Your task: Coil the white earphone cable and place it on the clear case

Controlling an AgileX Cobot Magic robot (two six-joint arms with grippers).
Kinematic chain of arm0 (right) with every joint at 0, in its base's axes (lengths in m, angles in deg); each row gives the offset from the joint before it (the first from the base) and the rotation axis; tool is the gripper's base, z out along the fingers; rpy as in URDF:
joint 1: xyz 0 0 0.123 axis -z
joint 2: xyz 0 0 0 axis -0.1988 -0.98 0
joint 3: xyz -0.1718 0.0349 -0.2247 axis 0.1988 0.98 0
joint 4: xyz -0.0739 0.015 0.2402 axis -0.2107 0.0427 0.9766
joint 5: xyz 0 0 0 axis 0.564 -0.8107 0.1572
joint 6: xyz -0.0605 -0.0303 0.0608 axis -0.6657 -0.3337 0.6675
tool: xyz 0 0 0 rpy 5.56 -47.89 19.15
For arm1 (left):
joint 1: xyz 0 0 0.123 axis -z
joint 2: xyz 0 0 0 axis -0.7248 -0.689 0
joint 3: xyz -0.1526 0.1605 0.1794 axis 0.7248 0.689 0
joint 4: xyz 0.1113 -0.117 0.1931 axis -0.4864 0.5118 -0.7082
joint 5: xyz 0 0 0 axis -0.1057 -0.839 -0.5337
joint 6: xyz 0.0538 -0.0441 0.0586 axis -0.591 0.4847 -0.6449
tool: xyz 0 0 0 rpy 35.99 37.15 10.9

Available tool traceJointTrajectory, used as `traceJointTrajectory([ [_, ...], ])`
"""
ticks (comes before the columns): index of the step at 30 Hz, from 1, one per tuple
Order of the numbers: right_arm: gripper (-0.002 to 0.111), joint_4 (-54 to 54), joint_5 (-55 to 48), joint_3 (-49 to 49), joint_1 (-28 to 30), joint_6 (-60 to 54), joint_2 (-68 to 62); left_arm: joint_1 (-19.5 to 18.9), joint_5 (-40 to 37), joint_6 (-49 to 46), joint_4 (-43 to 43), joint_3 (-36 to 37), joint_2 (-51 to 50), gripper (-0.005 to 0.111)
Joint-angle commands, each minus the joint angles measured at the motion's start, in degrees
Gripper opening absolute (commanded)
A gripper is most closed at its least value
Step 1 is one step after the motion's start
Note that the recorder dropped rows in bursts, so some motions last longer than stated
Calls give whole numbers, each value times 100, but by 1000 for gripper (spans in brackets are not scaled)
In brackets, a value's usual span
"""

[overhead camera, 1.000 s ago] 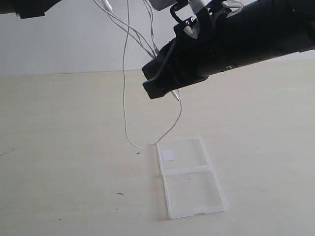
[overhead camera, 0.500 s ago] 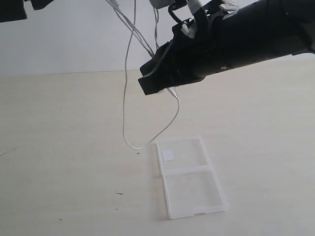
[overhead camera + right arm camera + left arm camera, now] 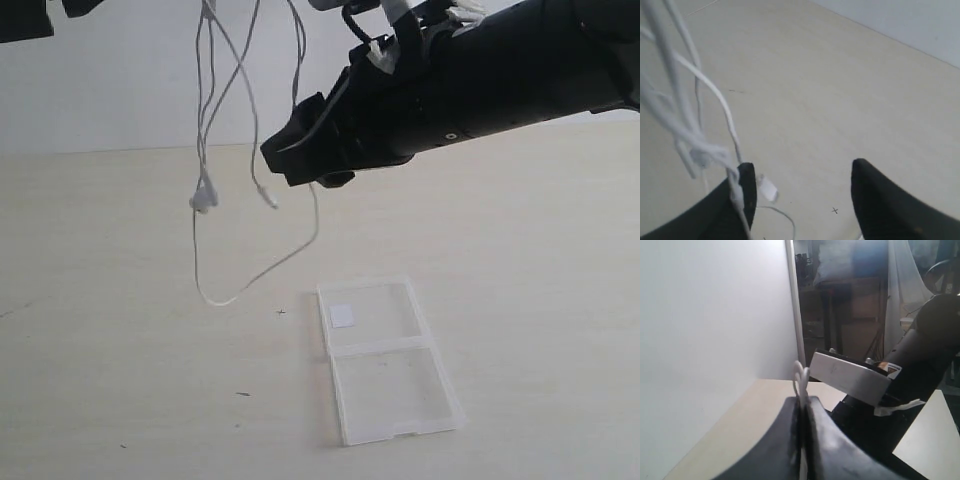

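Note:
The white earphone cable (image 3: pixel 200 150) hangs in several strands from the top edge of the exterior view, left of centre. Its low loop (image 3: pixel 216 299) hangs above the table to the left of the clear case (image 3: pixel 385 360). Two earbuds (image 3: pixel 203 198) dangle in the air. In the left wrist view my left gripper (image 3: pixel 801 399) is shut on the cable (image 3: pixel 801 377), which pokes out past the fingertips. My right gripper (image 3: pixel 802 185) stands open with nothing between its fingers; cable strands (image 3: pixel 690 130) hang against the outside of one finger (image 3: pixel 742 192). The case lies open and flat, with a white sticker (image 3: pixel 342 316).
The right arm (image 3: pixel 470 90) stretches in from the upper right, high above the case. A white wall (image 3: pixel 120 90) backs the pale table (image 3: pixel 120 400). Small dark specks (image 3: pixel 243 394) mark the tabletop.
The right gripper has opened and let go of the cable. The freed strands have swung left, the earbuds now dangle, and the bottom loop has shifted left, away from the case.

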Motion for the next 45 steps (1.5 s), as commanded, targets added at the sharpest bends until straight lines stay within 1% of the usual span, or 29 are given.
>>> traceJointTrajectory([
  [1, 60, 282, 32, 8, -2, -172, -30, -5, -30, -33, 116, -47, 72, 0],
  [7, 62, 871, -149, 8, -2, -745, -30, -5, 215, -33, 116, -47, 72, 0],
  [14, 63, 877, -236, 8, -2, -771, -30, -5, 432, -47, 116, -47, 72, 0],
  [18, 72, 895, -195, 8, -2, -771, -30, -5, 432, -47, 116, -47, 72, 0],
  [21, 76, 922, -78, 8, -2, -771, -50, -5, 432, -47, 116, -47, 72, 0],
  [26, 77, 1266, -53, 8, -2, -771, -150, -5, 432, -47, 116, -47, 72, 0],
  [32, 77, 1394, -88, 8, -2, -815, -227, 15, 454, -57, 116, -47, 72, 0],
  [35, 77, 1714, -134, 8, -2, -1119, -262, 13, 454, -57, 116, -57, 72, 0],
  [36, 77, 1921, -134, 8, -2, -1299, -276, 13, 454, -57, 116, -69, 72, 0],
  [37, 77, 2291, -134, 8, -2, -1710, -316, 34, 403, -57, 116, -70, 72, 0],
  [39, 77, 2736, -36, 8, -2, -2035, -378, 133, 424, -67, 116, -70, 72, 0],
  [42, 77, 2855, 109, 8, -2, -2123, -480, 277, 506, -93, 116, -70, 72, 0],
  [45, 77, 2867, 202, 8, -2, -2123, -511, 277, 506, -93, 116, -70, 72, 0],
])
